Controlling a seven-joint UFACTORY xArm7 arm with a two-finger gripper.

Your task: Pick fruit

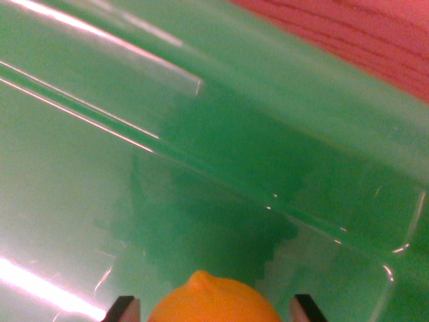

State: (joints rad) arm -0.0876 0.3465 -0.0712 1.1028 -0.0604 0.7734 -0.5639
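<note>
Wrist cam is basically all green bin (281,134), shiny plastic w/ glare streaks across the wall and floor, plus a dark shadow patch in the middle. Top right corner shows a bit of reddish wood table (375,33) past the bin rim. The lemon (213,302) (orange-yellow, little nub on top) sits at the bottom edge of the wrist view, right btwn the two fingertips (123,310) of the gripper (214,308). Fingers are spread w/ one on each side of the fruit, can't tell if they're pinching it. Can't tell if the lemon is resting on the bin floor either, bottom's cut off.
</note>
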